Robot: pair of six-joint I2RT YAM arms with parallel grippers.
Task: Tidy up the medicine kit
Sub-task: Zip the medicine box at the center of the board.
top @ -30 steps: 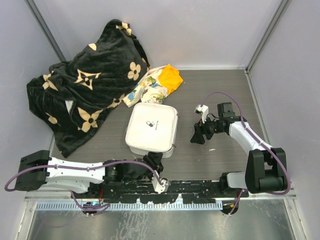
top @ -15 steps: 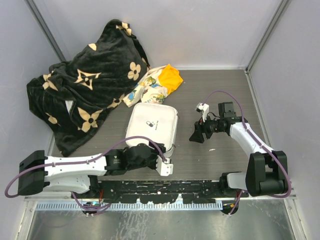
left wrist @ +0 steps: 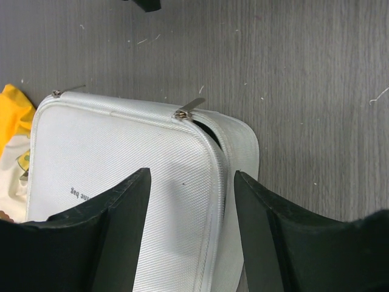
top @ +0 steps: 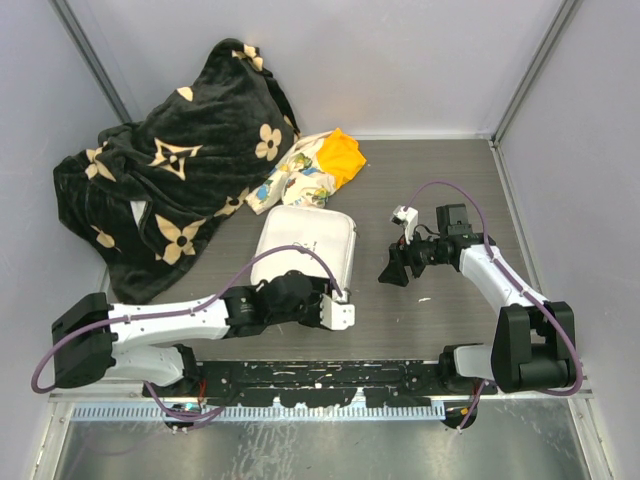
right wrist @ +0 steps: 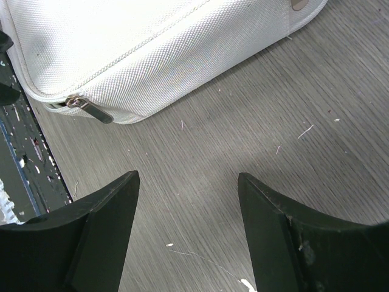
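The medicine kit, a white rounded-square zip case, lies mid-table with its lid down. My left gripper hangs open over the kit's near edge. In the left wrist view that gripper straddles the lid seam by a corner, where the zip gapes a little below a metal zip pull; the kit fills the lower left. My right gripper stands open over bare table just right of the kit. In the right wrist view that gripper holds nothing, and the kit with a zip pull lies ahead.
A black blanket with beige flowers is heaped at the back left. A floral-and-orange cloth bundle touches the kit's far side. Grey walls close in the table on three sides, and a dark rail runs along the near edge.
My left arm has swung forward from the near rail onto the kit's near edge, and its jaws have opened wider. The right gripper has barely shifted.
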